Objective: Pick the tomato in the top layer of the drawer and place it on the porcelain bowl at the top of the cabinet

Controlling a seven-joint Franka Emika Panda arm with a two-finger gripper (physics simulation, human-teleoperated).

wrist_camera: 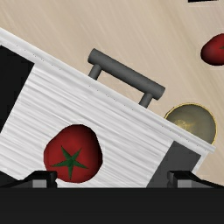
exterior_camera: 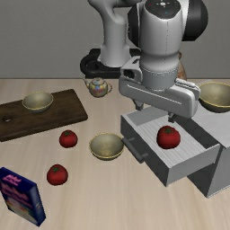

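On the exterior view's left, a loose tomato [exterior_camera: 68, 138] is sitting on the table. That is not the one to grab. A table bowl [exterior_camera: 107, 145] is sitting near it, just beside the drawer [exterior_camera: 193, 154], which is standing pulled open. The tomato [exterior_camera: 167, 137] to pick is lying inside the drawer, on its floor. The gripper [exterior_camera: 154, 111] is hanging right over it, with its jaws wide apart and nothing in them. Farther right, the top bowl [exterior_camera: 216, 96] is waiting on the cabinet [exterior_camera: 220, 135].

I think the step now is going down for the grab. In the wrist view the tomato [wrist_camera: 74, 153] is sitting closer to one fingertip [wrist_camera: 42, 178] than to the other. So the gripper [wrist_camera: 112, 179] should be sliding sideways a little, until the tomato is in the middle. Then it should be going straight down, slowly, keeping off the drawer walls and the handle [wrist_camera: 127, 77]. It should be closing softly around the round sides, so the tomato is not popping out.

Some things are hard to see. The picture's edge is cutting off the top bowl. The arm is hiding part of the cabinet. I cannot tell how high the fingertips are hanging above the tomato.
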